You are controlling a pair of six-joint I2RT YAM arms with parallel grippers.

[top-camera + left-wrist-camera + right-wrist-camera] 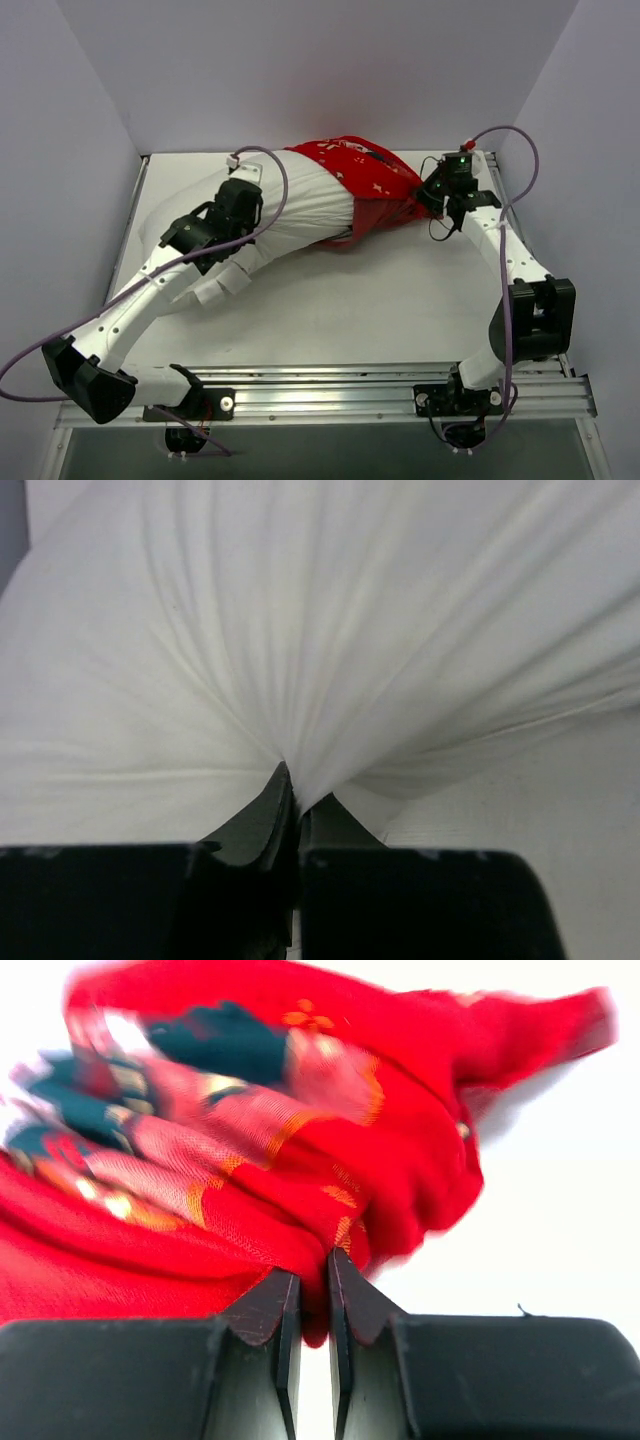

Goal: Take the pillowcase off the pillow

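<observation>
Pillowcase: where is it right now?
Top view: the pillowcase lies at the far side of the table, right of centre, covering the pillow at its right end, its right edge pinched by the right fingers.

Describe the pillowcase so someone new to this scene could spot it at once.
On the white table, a plump white pillow lies across the far half. The pillowcase is the bunched fabric covering its right end, pinched by the right gripper. It is the only bright red thing, printed with gold flowers.
</observation>
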